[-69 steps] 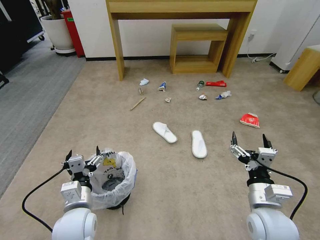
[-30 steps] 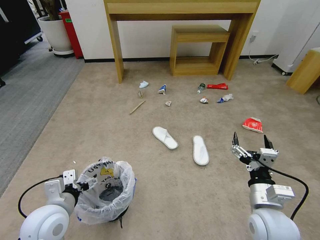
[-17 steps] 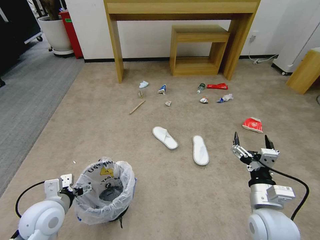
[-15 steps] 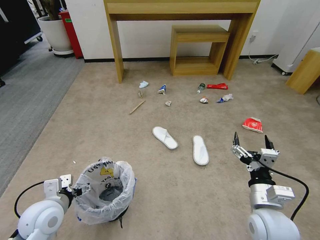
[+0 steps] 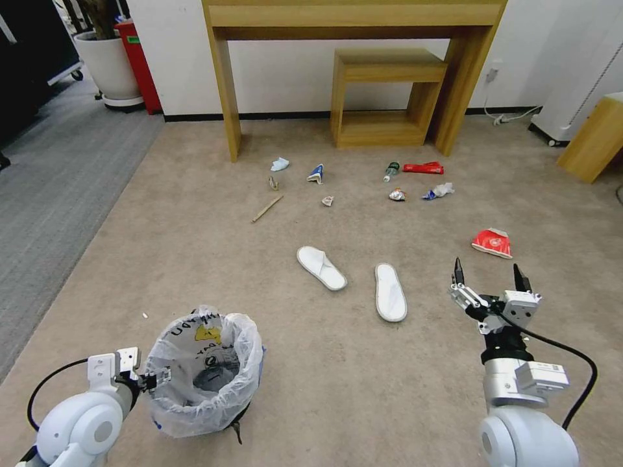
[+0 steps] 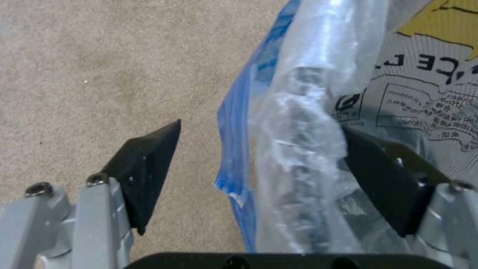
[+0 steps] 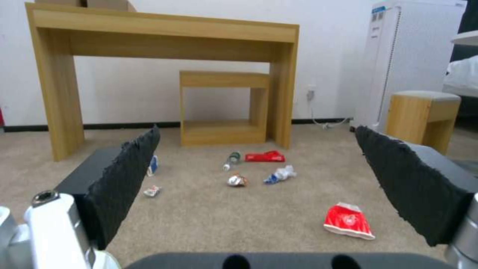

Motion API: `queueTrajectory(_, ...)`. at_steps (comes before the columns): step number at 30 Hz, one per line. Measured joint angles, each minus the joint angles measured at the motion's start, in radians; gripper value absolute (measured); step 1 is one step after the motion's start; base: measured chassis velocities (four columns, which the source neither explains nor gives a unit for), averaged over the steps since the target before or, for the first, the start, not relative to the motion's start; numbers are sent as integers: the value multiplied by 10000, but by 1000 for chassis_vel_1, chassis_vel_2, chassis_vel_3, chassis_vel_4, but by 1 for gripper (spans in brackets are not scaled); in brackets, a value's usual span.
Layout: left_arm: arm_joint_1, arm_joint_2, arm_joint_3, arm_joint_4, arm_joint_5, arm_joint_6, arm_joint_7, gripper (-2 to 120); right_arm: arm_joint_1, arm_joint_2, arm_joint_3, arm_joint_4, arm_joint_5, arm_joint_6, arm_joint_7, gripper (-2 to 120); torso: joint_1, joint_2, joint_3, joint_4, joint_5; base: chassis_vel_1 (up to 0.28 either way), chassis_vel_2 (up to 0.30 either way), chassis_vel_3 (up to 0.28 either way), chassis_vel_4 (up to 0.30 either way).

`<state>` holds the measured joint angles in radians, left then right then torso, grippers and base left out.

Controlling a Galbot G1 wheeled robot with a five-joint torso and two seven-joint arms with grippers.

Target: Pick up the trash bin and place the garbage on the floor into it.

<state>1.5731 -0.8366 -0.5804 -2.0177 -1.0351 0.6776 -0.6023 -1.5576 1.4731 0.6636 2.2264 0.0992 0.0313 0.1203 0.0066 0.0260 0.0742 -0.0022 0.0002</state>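
Step in hand: grabbing the trash bin, nothing binned yet. My left tool sits low at the bin's 9 o'clock side, fingers wide open and straddling the bagged rim: one finger outside over the floor, the other inside against the bag. Not clamped. Next move, I reckon: close on rim plus bag, then lift. Thin plastic could slip, so the bite needs the hard rim.

Right tool held up at 4 o'clock, fully open, empty, pointing at the garbage scattered toward 12 to 1 o'clock.
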Motion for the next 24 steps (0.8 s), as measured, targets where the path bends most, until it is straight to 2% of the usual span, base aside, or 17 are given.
queueTrajectory(7,-17,38,125,28,53,-40,22,71,75,21,-17,-43,-17,9,-6,100,0,0,0,0,0,0,0,0,0)
queueTrajectory(9,-18,44,176,36,146,-90,51,61,117,7,-12,-87,-17,26,-3,100,0,0,0,0,0,0,0,0,0)
queueTrajectory(10,-18,44,176,36,146,-90,51,61,117,7,-12,-87,-17,26,-3,100,0,0,0,0,0,0,0,0,0)
queueTrajectory(13,-7,-7,232,47,262,-139,77,43,165,-26,-6,-134,4,37,-1,100,0,0,0,0,0,0,0,0,0)
queueTrajectory(14,-7,-7,232,47,262,-139,77,43,165,-26,-6,-134,4,37,-1,100,0,0,0,0,0,0,0,0,0)
queueTrajectory(17,22,-65,236,68,342,-182,179,28,200,-45,-41,-152,43,14,0,99,0,0,-1,0,1,0,0,0,0)
queueTrajectory(19,23,-74,234,70,346,-189,188,27,203,-47,-45,-154,45,12,0,99,-1,0,0,0,1,0,0,0,0)
queueTrajectory(21,32,-131,219,65,358,-210,277,15,243,-75,-73,-196,60,-21,7,99,-1,1,-1,0,3,0,0,0,0)
queueTrajectory(24,25,-202,221,57,400,-239,303,10,279,-106,-78,-252,84,-32,18,99,-1,2,-1,0,7,0,0,0,0)
